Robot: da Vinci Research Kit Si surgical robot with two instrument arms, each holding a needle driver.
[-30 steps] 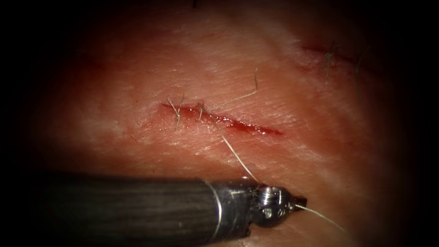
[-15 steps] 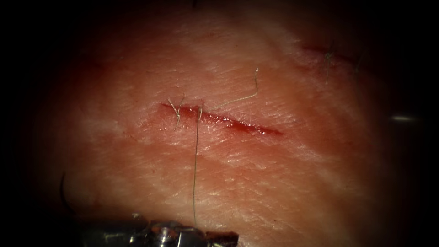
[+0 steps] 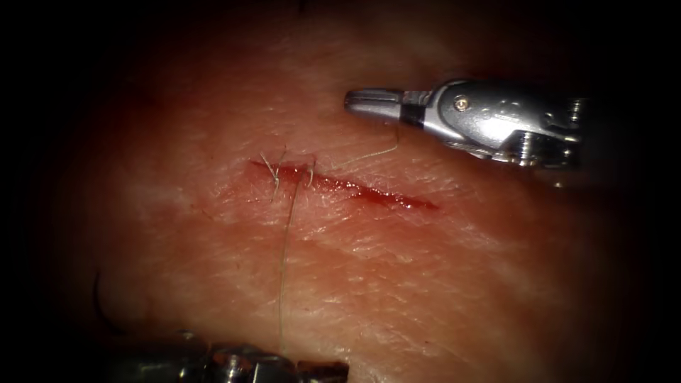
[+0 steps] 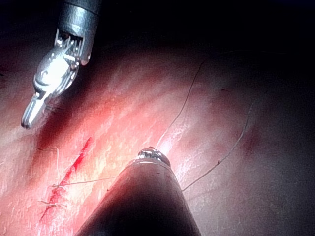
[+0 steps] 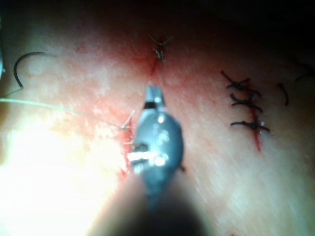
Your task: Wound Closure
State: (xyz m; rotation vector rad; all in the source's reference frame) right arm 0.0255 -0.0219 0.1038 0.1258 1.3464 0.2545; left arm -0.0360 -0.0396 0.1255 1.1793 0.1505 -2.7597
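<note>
1. Looking at the endoscope view, the cut (image 3: pixel 340 186) runs across the middle of the tissue (image 3: pixel 440 284), with red fluid (image 3: pixel 383 197) pooled toward its right half.
2. The right tool (image 3: pixel 355 99) sits at about 1 o'clock from the cut. Its fingers are pressed together and I can't see anything between them. The loose thread tail (image 3: pixel 369 152) curls up from the stitch to just under it.
3. The thread (image 3: pixel 287 262) comes out of the cut near its left end and runs down toward 6 o'clock, reaching the left tool (image 3: pixel 333 369) at the frame edge. I honestly can't tell whether that tool is gripping it.
4. The needle (image 3: pixel 99 305) is lying loose on the tissue at roughly 8 o'clock from the cut, off its left side. It isn't in the tissue and neither tool has it. The right wrist view shows its full curve (image 5: pixel 19 61).
5. A tied stitch with short cut ends (image 3: pixel 273 174) sits at the cut's left end.
6. The right wrist view also shows a second cut closed with dark stitches (image 5: pixel 246 113), well apart.
</note>
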